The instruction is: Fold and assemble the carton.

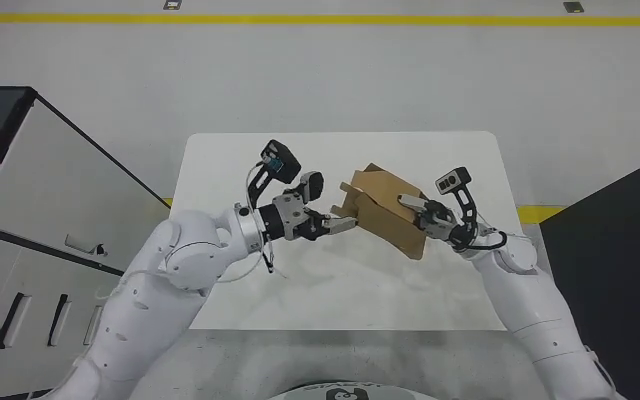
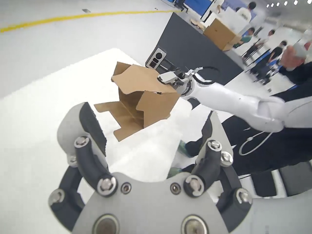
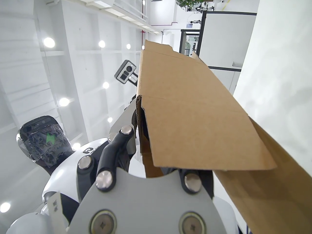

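Cardboard carton (image 1: 385, 208), tilted with the surface (image 1: 300, 290) under it, is clamped by one wall in the right gripper (image 1: 420, 213). Just beside the carton's loose flaps, the left gripper (image 1: 343, 224) is spread and empty. It should probably press one flap inward squarely while the right holds firm.

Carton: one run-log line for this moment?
carton: part-formed, end flaps open | right gripper: shut on carton | left gripper: open, apart from carton

The carton (image 1: 385, 205) is plain brown cardboard, the bench (image 1: 330, 290) plain white, the floor (image 1: 300, 70) pale grey crossed by a yellow line (image 1: 330, 19), and the left end effector (image 1: 345, 225) and right end effector (image 1: 415, 206) are silver-grey with black parts.
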Robot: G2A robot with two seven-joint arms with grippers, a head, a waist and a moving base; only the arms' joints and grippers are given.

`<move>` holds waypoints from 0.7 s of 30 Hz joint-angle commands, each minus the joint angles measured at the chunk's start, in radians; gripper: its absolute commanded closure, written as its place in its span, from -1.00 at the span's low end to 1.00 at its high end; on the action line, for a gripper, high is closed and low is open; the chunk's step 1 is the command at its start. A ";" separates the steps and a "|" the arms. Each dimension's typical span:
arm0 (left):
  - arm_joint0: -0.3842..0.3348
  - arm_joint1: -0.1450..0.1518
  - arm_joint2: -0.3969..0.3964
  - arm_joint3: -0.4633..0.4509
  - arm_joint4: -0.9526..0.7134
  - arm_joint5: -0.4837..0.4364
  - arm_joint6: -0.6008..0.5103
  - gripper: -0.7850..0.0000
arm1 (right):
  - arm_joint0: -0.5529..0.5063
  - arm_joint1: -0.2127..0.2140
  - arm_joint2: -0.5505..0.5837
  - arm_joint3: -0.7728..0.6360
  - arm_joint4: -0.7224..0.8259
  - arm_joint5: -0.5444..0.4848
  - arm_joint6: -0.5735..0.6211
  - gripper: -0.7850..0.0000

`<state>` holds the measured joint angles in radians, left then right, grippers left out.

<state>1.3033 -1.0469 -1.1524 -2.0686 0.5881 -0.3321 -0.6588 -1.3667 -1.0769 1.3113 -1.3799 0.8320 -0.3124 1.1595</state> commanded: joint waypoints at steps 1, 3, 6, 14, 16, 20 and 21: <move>0.000 0.000 0.000 -0.001 0.010 -0.001 0.002 -1.00 | 0.000 0.000 0.000 0.000 -0.001 -0.001 0.000 1.00; 0.000 0.000 0.000 -0.001 0.010 -0.001 0.002 -1.00 | 0.000 0.000 0.000 0.000 -0.001 -0.001 0.000 1.00; -0.007 0.003 0.003 -0.007 0.082 -0.020 -0.018 -1.00 | -0.001 0.000 0.000 -0.002 -0.002 0.000 -0.006 1.00; -0.024 -0.001 0.066 -0.001 0.155 -0.085 -0.023 -1.00 | -0.012 -0.003 -0.002 -0.045 -0.025 -0.048 0.016 1.00; -0.029 -0.003 0.078 -0.001 0.180 -0.084 -0.018 -0.79 | -0.011 -0.003 -0.002 -0.046 -0.026 -0.058 0.030 1.00; -0.035 -0.004 0.087 -0.001 0.213 -0.072 -0.008 -0.34 | -0.008 -0.004 -0.002 -0.044 -0.029 -0.074 0.043 1.00; -0.035 -0.005 0.089 -0.001 0.219 -0.073 -0.007 -0.25 | -0.008 -0.004 -0.002 -0.044 -0.030 -0.077 0.044 1.00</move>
<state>1.2685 -1.0514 -1.0645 -2.0692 0.8007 -0.4046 -0.6665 -1.3752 -1.0810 1.3095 -1.4241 0.8026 -0.3867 1.2023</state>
